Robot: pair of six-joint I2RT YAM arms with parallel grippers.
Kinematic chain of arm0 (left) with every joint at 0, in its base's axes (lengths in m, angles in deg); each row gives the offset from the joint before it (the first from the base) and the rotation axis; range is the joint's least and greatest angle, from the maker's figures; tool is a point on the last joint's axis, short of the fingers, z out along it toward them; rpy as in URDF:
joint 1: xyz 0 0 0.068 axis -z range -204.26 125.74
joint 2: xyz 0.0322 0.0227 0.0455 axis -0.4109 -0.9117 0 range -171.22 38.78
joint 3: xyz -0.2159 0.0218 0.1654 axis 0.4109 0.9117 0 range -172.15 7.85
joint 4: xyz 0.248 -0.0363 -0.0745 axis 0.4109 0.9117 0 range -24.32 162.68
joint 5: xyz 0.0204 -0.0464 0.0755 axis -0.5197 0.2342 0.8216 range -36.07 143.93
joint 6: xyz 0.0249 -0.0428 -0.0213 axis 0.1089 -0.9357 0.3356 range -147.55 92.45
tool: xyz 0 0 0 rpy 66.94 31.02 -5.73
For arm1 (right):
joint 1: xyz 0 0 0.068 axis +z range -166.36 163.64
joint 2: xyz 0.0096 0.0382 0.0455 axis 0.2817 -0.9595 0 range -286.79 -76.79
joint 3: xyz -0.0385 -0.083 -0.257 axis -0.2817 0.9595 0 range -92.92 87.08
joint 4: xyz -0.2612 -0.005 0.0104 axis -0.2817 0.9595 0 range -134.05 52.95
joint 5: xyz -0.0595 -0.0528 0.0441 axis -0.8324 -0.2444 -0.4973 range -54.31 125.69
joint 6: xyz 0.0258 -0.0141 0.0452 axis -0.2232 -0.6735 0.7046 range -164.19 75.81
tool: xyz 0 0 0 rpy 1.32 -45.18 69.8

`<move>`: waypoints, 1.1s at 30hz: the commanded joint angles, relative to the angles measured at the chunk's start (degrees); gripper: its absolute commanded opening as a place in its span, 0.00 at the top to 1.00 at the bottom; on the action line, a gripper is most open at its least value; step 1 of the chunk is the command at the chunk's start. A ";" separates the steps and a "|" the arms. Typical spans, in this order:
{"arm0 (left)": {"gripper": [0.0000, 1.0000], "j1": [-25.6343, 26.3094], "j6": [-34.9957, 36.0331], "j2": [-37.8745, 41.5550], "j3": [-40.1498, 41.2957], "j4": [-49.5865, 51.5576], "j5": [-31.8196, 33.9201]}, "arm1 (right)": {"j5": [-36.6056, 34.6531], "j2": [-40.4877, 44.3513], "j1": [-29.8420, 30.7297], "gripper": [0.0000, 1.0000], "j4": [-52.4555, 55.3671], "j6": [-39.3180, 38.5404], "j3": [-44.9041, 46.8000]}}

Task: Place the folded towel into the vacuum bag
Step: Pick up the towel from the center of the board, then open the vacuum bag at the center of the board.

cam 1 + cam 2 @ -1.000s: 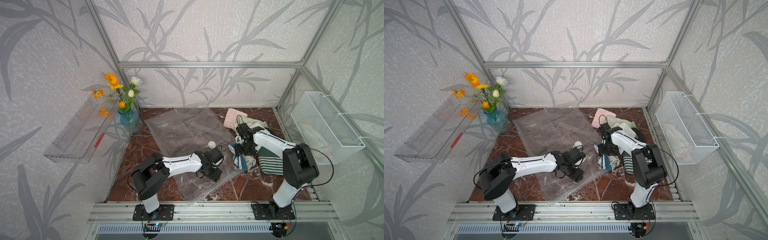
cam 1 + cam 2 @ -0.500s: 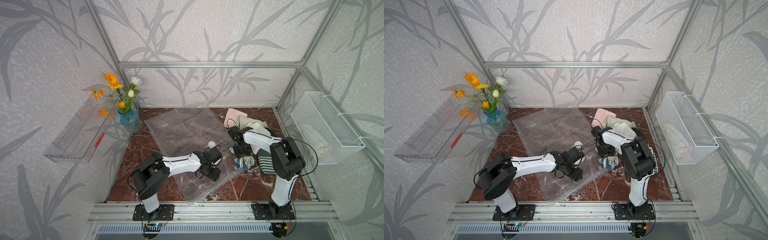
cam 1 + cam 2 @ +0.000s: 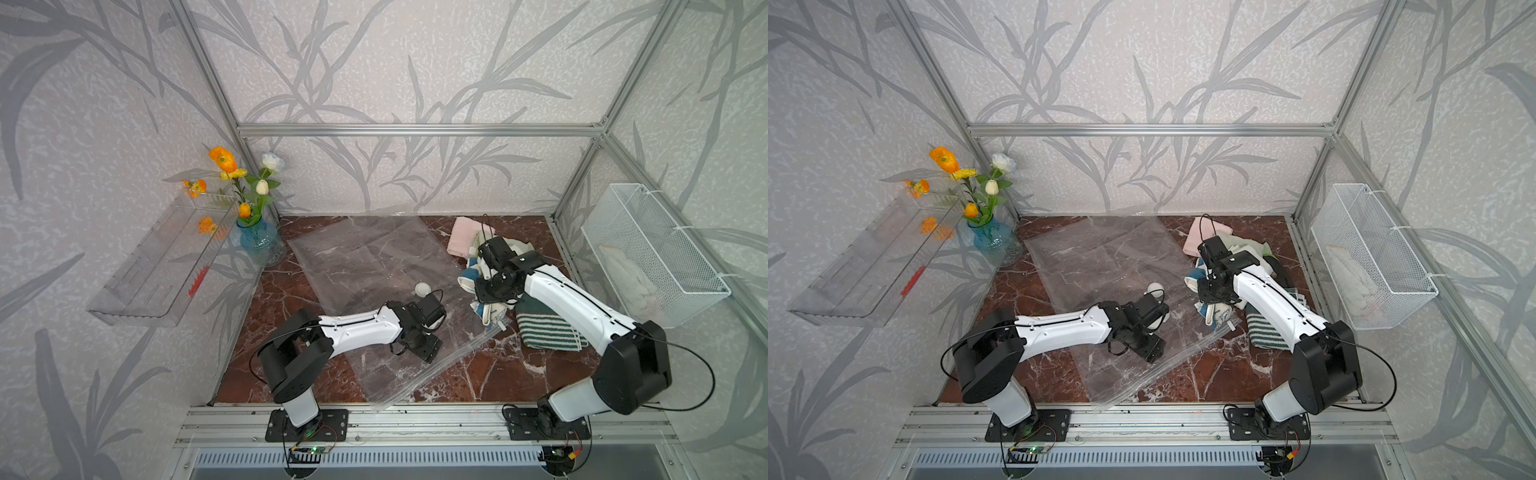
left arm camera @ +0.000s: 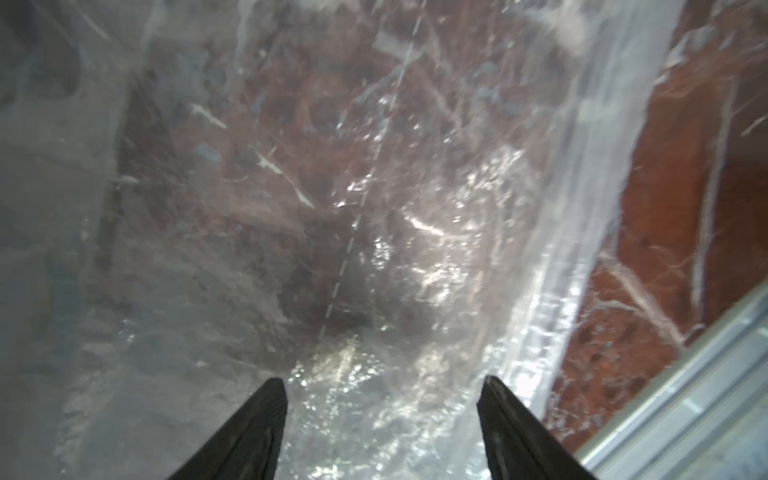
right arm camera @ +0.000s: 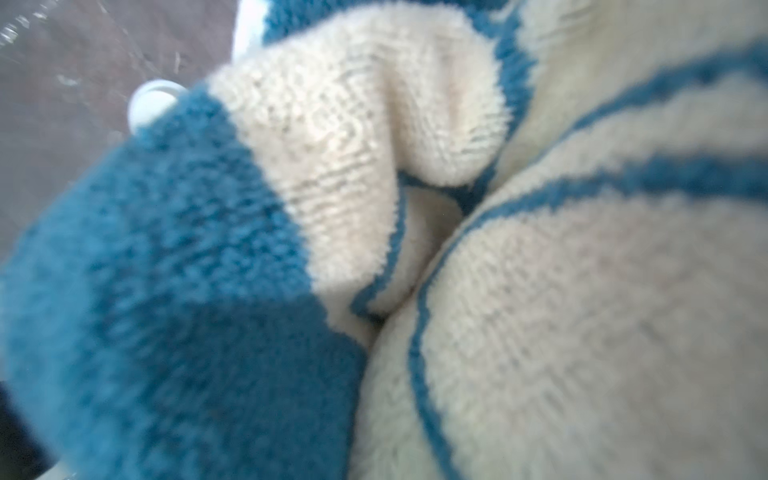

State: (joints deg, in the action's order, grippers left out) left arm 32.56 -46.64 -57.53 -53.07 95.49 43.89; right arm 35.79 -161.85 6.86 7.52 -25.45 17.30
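Two white-and-black robot arms work over a red-brown marble tabletop, where the large clear, crinkly plastic vacuum bag lies flat, its long axis slanting from the back wall toward the front rail. The bag's small white round valve sits near its middle. Its zip-seal strip forms the near edge, slanting from the front rail up toward the right arm. The left gripper hovers low over the plastic just inside that strip. Its jaws are spread and hold nothing, as the left wrist view shows, with the black fingertips well apart.

The blue-and-cream striped terry towel is not in the bag. It sits bunched at the bag's right-hand edge, beside the upper end of the strip, with the right gripper buried in it. Fabric fills the right wrist view, so it cannot be told whether those jaws are pinching the towel. A dark green-and-white striped towel and a pale pink cloth lie nearby.

The right arm is much the nearer to the towel. The bag's interior lies toward the left arm from it, so the towel would probably have to cross the strip that way once the left jaws lift the upper film
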 commanded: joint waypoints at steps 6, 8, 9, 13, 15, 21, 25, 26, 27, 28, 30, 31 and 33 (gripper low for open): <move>0.15 5.18 3.77 -4.25 -5.53 3.62 4.13 | 8.18 1.05 -5.54 0.90 -2.97 0.19 4.95; 0.15 6.04 5.30 -5.92 -7.16 5.01 6.07 | 8.98 0.11 -5.51 0.90 -3.90 0.31 4.97; 0.15 6.44 6.16 -6.68 -7.86 5.60 7.34 | 9.24 -0.56 -5.64 0.91 -4.19 0.29 4.84; 0.16 7.67 7.79 -8.70 -9.42 6.69 11.92 | 10.01 -2.10 -5.64 0.91 -5.31 0.19 4.78; 0.24 8.13 8.65 -9.96 -10.01 7.54 14.99 | 10.06 -2.44 -5.64 0.91 -5.58 -0.01 4.83; 0.43 8.34 10.42 -10.05 -10.07 8.23 22.40 | 9.33 -2.09 -5.73 0.91 -4.75 -0.96 5.16; 0.66 8.37 10.74 -8.33 -9.08 7.27 25.33 | 9.22 0.43 -5.91 0.91 -4.18 -1.15 6.33; 0.71 8.23 10.92 -7.81 -8.72 7.00 26.14 | 9.28 1.40 -5.91 0.91 -3.92 -1.12 6.58; 0.76 8.22 11.07 -7.24 -8.36 6.73 27.14 | 9.38 2.29 -5.92 0.91 -3.55 -1.18 6.90; 0.81 8.13 11.28 -6.82 -8.09 6.55 27.81 | 9.54 3.00 -5.89 0.91 -3.24 -1.25 7.00; 0.90 7.87 10.85 -6.02 -8.07 7.06 31.43 | 9.61 4.84 -5.91 0.91 -2.51 -1.49 7.36; 0.93 7.65 11.01 -5.80 -8.15 7.42 32.67 | 9.74 5.54 -5.91 0.91 -2.10 -1.69 7.53; 1.00 6.43 10.92 -5.04 -8.24 8.19 34.38 | 10.71 7.46 -5.91 0.91 -1.11 -2.29 7.74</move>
State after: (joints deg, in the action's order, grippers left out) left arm 40.45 -35.76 -65.03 -61.73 102.13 72.21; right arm 45.36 -158.05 1.13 4.46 -26.47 24.64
